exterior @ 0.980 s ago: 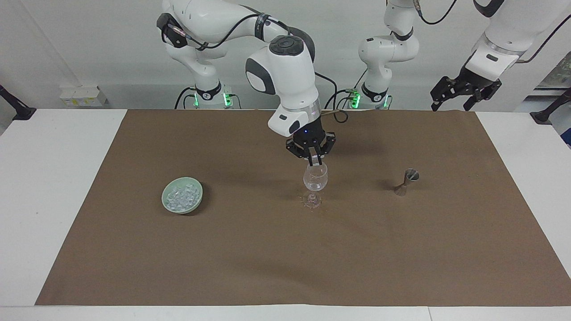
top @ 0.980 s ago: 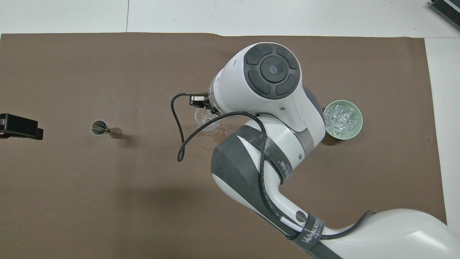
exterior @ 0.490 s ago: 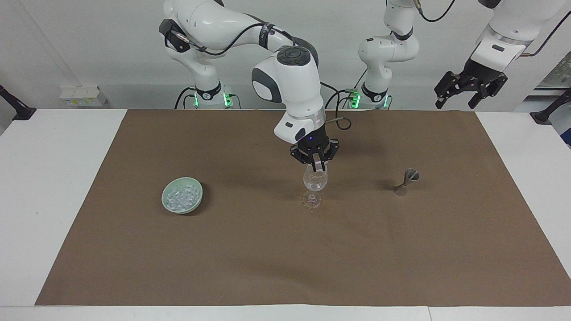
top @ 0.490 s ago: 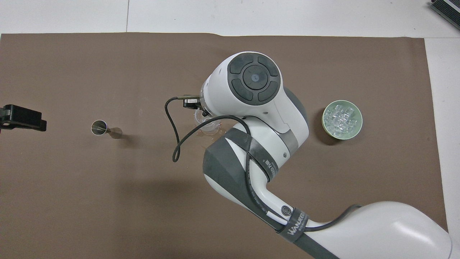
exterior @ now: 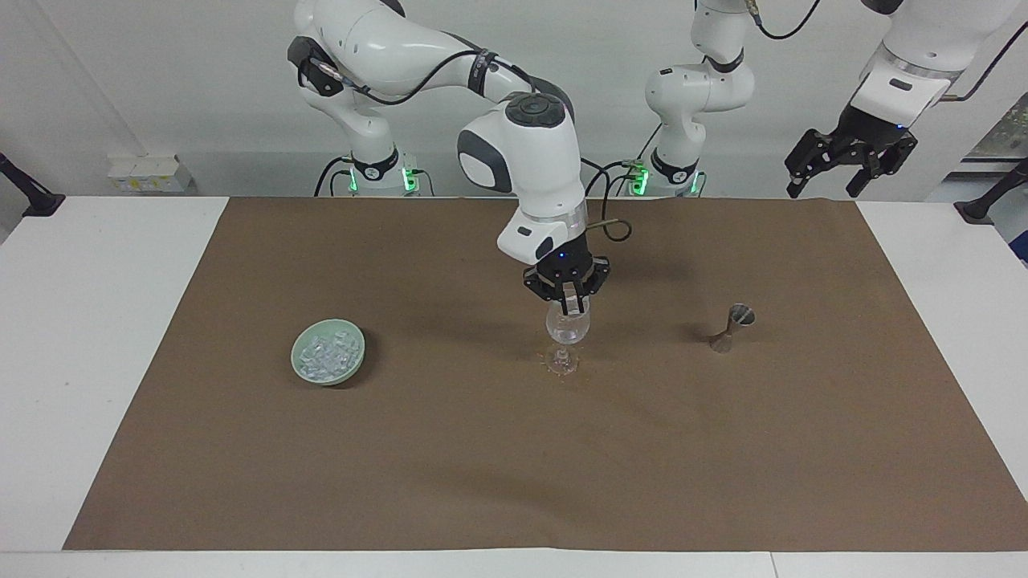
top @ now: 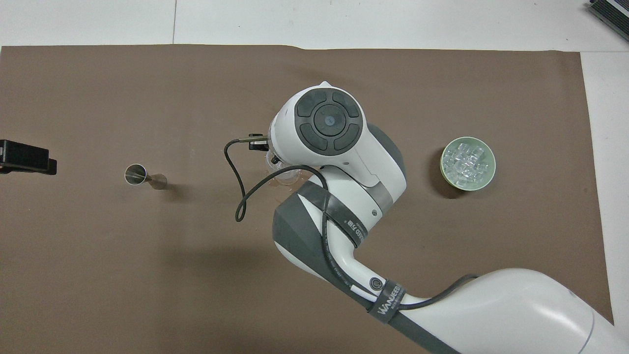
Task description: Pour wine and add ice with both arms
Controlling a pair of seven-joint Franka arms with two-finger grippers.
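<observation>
Facing view: ice (exterior: 328, 354) lies well apart from right gripper (exterior: 569, 303).

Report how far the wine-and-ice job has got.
Done: little shows; the stemmed glass looks clear, with no wine colour in it, and the jigger stands alone toward the left arm's end. In hand: the right hand, shut, is at the glass's mouth; whether it holds ice I cannot tell. The left hand waits open, raised. Left: the ice fills the green bowl; no bottle is in view.
</observation>
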